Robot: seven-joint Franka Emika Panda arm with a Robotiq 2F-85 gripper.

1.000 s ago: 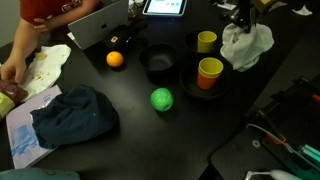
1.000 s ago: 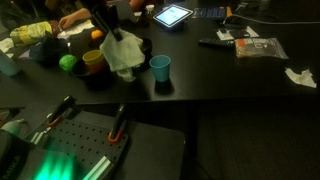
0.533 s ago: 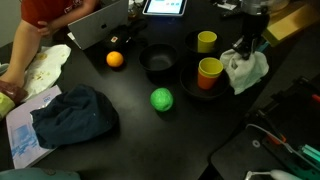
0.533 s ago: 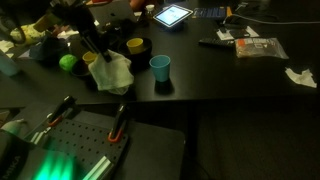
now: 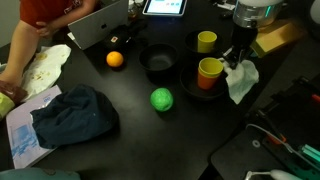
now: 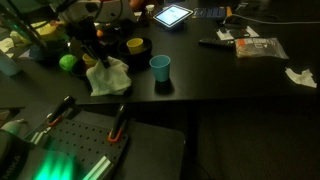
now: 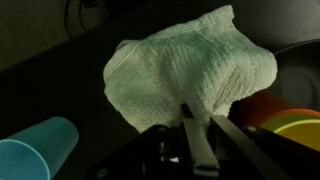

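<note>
My gripper [image 5: 237, 62] is shut on a white cloth [image 5: 240, 81], which hangs from the fingers down onto the black table [image 5: 190, 125]. In the wrist view the cloth [image 7: 190, 70] spreads out just beyond the fingertips [image 7: 205, 118]. The cloth also shows in an exterior view [image 6: 106, 76], below the gripper [image 6: 96, 56]. Right beside it stands an orange and yellow cup stack [image 5: 210, 72] on a dark plate. A light blue cup [image 6: 160, 67] stands on the cloth's other side and shows in the wrist view [image 7: 35, 150].
On the table lie a green ball [image 5: 162, 99], an orange ball [image 5: 115, 59], a black bowl [image 5: 159, 62], a yellow cup [image 5: 206, 41], a dark blue cloth [image 5: 72, 115] and a tablet [image 5: 165, 6]. A person [image 5: 40, 25] works at the far corner.
The gripper has come down and toward the table's near edge with the white cloth, moving from above the cups to beside the orange cup stack; the cloth's lower part now rests on the table.
</note>
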